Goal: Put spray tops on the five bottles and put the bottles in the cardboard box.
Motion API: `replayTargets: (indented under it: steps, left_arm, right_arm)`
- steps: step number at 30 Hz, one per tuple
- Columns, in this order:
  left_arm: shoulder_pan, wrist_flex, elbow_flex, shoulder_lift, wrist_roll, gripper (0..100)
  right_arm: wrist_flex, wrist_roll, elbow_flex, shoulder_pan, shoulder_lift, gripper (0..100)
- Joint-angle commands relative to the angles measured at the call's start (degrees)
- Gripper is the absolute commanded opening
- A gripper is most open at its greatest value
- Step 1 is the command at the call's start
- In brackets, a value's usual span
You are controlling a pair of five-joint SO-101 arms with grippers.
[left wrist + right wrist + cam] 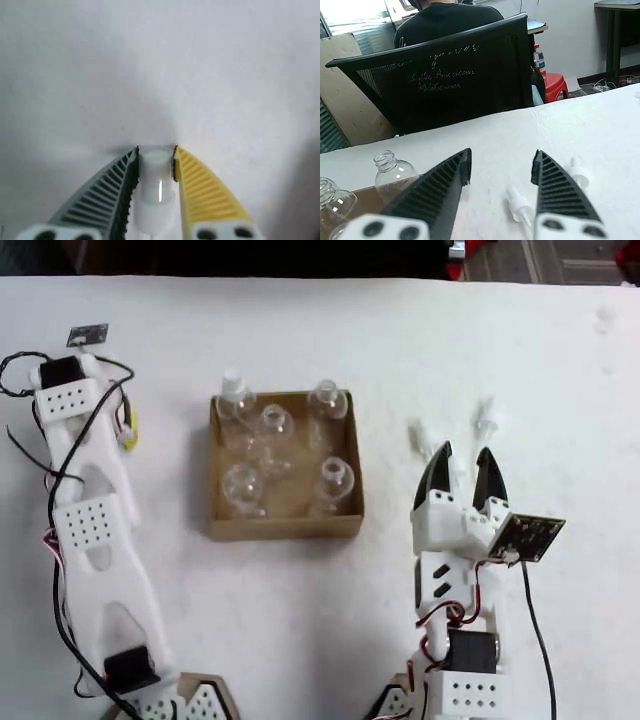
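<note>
- We see a black mesh chair (445, 65) behind the white table (600, 115).
- Right of the chair, a red stool (555, 84).
- Left of it, a brown board (345, 95).

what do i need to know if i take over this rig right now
Left gripper: shut on a white spray top, over bare table.
Right gripper: open, empty, just short of a loose spray top and a second loose spray top.
Done: all five bottles stand in the cardboard box; the corner bottle appears to be capped.
Left: the other four necks look open, so fit their tops.
</note>
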Motion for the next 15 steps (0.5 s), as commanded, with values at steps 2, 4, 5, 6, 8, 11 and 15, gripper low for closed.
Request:
replayTargets:
  steps: [2,4,5,6,8,11,15]
  left_arm:
    - [-0.2,2.0,-2.5,-0.9,-0.3,6]
    - [-1.2,2.0,-2.5,-0.9,-0.3,6]
    - [-1.7,2.0,-2.5,-0.9,-0.2,6]
    - [-2.0,2.0,-2.5,-0.9,-0.2,6]
    - [-2.1,2.0,-2.5,-0.9,-0.2,6]
    - [-1.8,2.0,-2.6,-1.0,-0.1,6]
    - [-1.8,2.2,-2.1,-5.1,1.2,2]
  right_arm:
    - [0.1,1.0,0.5,-0.2,0.0,17.6]
    - [0.1,1.0,0.5,-0.2,0.0,17.6]
    - [0.1,1.0,0.5,-0.2,0.0,17.6]
    - [0.1,1.0,0.5,-0.2,0.0,17.6]
    - [0.1,1.0,0.5,-0.2,0.0,17.6]
    - [0.1,1.0,0.5,-0.2,0.0,17.6]
    - [0.1,1.0,0.5,-0.2,-0.1,17.6]
